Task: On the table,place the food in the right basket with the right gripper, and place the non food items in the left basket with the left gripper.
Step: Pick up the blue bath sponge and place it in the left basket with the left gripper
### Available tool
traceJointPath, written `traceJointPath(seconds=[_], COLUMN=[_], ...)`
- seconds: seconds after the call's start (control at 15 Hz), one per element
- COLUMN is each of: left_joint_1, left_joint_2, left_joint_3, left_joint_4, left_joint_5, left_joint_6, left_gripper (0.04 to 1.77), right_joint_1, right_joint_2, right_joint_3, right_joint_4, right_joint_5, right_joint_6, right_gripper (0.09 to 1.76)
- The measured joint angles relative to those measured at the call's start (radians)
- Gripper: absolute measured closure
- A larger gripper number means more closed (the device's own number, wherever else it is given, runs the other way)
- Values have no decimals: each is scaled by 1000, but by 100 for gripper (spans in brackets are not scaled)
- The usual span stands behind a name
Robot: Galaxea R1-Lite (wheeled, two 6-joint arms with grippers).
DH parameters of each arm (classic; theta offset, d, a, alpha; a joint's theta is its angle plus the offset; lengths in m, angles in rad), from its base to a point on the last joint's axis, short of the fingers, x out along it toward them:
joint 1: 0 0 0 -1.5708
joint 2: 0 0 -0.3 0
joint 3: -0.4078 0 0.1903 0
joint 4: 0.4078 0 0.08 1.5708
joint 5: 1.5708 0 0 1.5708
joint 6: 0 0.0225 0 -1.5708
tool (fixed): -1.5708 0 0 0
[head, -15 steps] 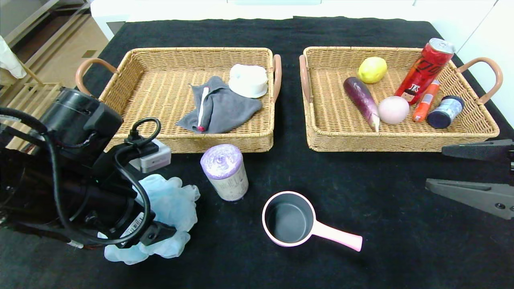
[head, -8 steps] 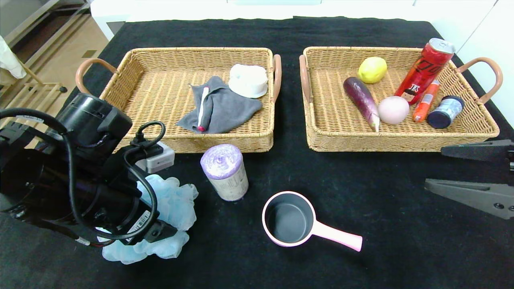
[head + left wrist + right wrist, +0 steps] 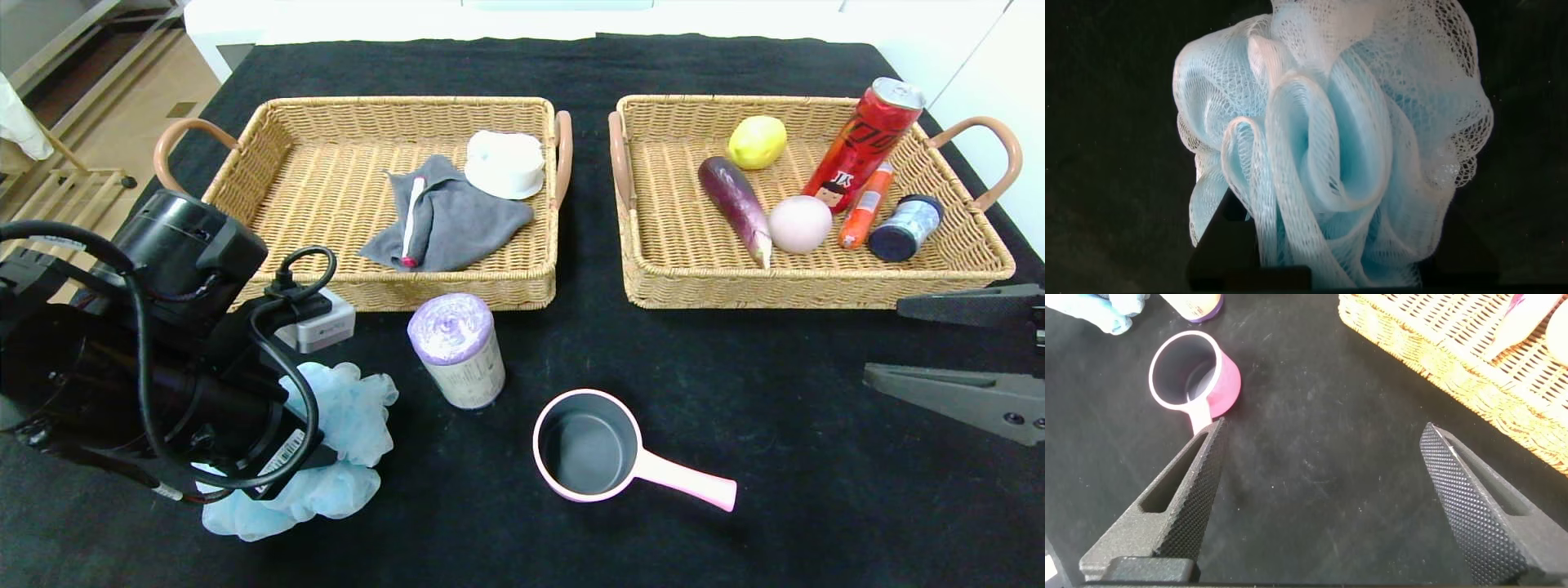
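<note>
The light-blue bath pouf (image 3: 347, 425) lies on the black table (image 3: 816, 490) at the front left. My left gripper (image 3: 1331, 220) is down over it, open, with the pouf filling the space between its fingers (image 3: 1221, 245). The lilac bag roll (image 3: 457, 351) stands before the left basket (image 3: 408, 294). The pink saucepan (image 3: 592, 445) sits front centre and also shows in the right wrist view (image 3: 1192, 371). The red can (image 3: 861, 143), peach ball (image 3: 800, 223) and eggplant (image 3: 735, 200) lie in the right basket (image 3: 808, 298). My right gripper (image 3: 886, 343) hangs open and empty at the right edge (image 3: 1323, 433).
The left basket holds a grey cloth (image 3: 457, 220), a white round box (image 3: 504, 163) and a small white stick. The right basket also holds a lemon (image 3: 757, 141), an orange tube (image 3: 865, 204) and a dark-lidded jar (image 3: 904, 227). The table's left edge drops to the floor.
My left arm has shifted a little up and right over the pouf, then held. The pouf has drawn in slightly and shifted down-left. The right gripper has not moved.
</note>
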Motion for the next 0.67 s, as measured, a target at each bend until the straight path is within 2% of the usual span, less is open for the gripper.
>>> traceJointPath(seconds=[0.47,0.67], left_joint_1=[0,0], left_joint_2=[-6,-25], left_joint_3=[3,-6], left_joint_4=[1,1], left_joint_5=[-1,-36], left_joint_6=[0,1], left_gripper=[101,103], right_joint_1=[0,0], right_joint_2=[0,0], right_joint_3=[0,0], right_joint_4=[0,0], right_joint_5=[0,-1], right_joint_6=[0,0], right_gripper=[14,14])
